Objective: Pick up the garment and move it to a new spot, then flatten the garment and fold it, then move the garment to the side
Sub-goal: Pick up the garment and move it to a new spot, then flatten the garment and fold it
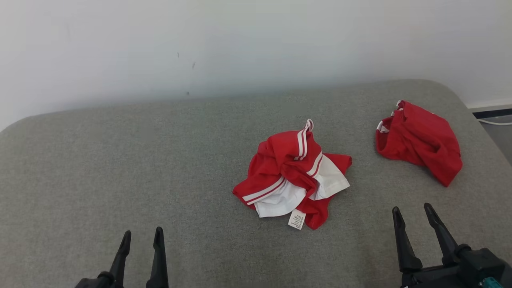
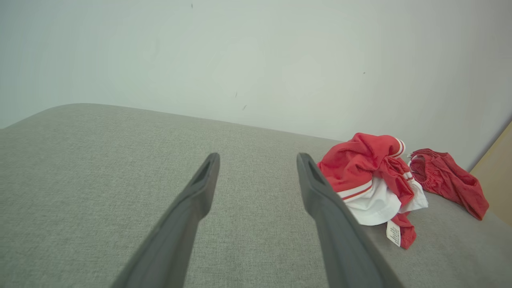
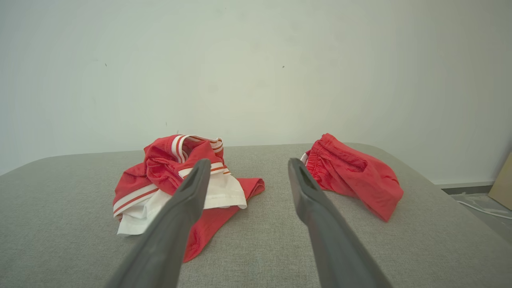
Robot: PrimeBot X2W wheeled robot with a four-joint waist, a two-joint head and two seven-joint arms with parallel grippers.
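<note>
Garment (image 1: 294, 176) lies ahead-left of right tool (image 1: 412, 207).

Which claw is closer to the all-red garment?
Right. The right gripper is just short of the all-red garment; the left gripper is far off to its left.

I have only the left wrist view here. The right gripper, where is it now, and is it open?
Observer: The right gripper is open, low on the head view's right, touching no cloth.
Operator: What lies nearest to it?
Observer: The crumpled plain red cloth garment lies just beyond it. The crumpled red-and-white striped cloth garment sits to its left, apart from it.
Operator: Is there anything past the right edge?
Observer: Past the grey fabric surface, a white cable lies on the floor.
</note>
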